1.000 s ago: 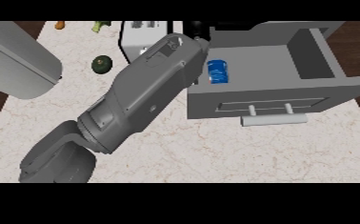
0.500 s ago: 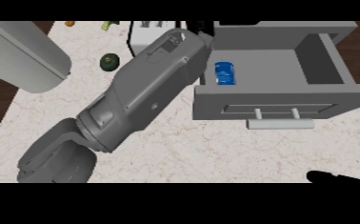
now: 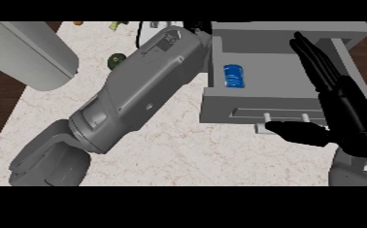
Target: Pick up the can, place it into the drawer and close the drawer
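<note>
The blue can (image 3: 234, 75) lies on its side inside the open grey drawer (image 3: 287, 40), near its left wall. My right hand (image 3: 342, 106) is open at the right. Its straight fingers (image 3: 314, 59) reach up over the drawer's right part and its thumb (image 3: 295, 131) lies across the drawer's handle (image 3: 285, 119). My left forearm (image 3: 143, 89) runs diagonally from the lower left to the drawer's back left corner. Only a black sliver of the left hand (image 3: 200, 26) shows there, apart from the can.
A large grey rounded body (image 3: 34, 52) fills the upper left. A small dark green item (image 3: 114, 60) and a white object (image 3: 147, 31) sit beside the left forearm. The counter's left edge (image 3: 16, 106) meets dark brown floor.
My right hand has come up from the lower right corner and now spreads over the drawer's right side and front. The can stays in the drawer; the left forearm has barely moved.
</note>
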{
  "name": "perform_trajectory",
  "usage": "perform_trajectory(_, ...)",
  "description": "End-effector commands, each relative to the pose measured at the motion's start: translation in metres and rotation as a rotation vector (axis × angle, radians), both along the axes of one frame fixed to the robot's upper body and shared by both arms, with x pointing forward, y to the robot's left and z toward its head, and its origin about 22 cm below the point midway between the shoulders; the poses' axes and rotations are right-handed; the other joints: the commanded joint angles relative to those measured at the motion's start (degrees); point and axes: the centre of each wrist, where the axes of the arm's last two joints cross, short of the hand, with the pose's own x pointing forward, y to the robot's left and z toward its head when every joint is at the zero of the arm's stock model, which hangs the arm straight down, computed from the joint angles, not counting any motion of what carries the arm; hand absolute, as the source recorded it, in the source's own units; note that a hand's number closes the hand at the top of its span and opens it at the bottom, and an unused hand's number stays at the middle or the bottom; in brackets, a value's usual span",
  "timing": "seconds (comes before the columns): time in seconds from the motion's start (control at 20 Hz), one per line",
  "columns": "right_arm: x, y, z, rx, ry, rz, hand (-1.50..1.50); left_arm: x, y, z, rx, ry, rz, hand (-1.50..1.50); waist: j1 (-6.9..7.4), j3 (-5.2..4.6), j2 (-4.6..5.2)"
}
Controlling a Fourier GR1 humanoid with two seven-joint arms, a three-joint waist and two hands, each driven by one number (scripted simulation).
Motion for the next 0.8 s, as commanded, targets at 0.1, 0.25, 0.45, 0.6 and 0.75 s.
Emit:
perform_trajectory(0.1, 0.053, 0.022, -0.01, -0.186, 0.005, 0.012, -1.5, 0.006, 0.017, 0.01, 0.024, -0.014, 0.028, -1.5, 0.1, 0.01, 0.05)
perform_trajectory(0.25, 0.066, 0.035, -0.031, -0.292, 0.033, 0.013, -1.5, 0.008, 0.032, -0.001, 0.037, -0.012, 0.039, -1.5, 0.33, 0.01, 0.08)
perform_trajectory(0.45, 0.103, 0.034, -0.032, -0.347, 0.033, -0.065, -1.5, 0.003, 0.039, 0.005, 0.017, -0.01, 0.058, -1.5, 1.29, 0.01, -0.06)
perform_trajectory(0.6, 0.109, 0.047, -0.069, -0.371, 0.054, -0.079, -1.5, 0.005, 0.057, 0.014, 0.029, -0.007, 0.048, -1.5, 1.26, 0.02, -0.14)
perform_trajectory(0.75, 0.116, 0.057, -0.096, -0.376, 0.074, -0.121, -1.5, 0.002, 0.063, 0.009, 0.037, -0.003, 0.06, -1.5, 0.95, 0.04, -0.08)
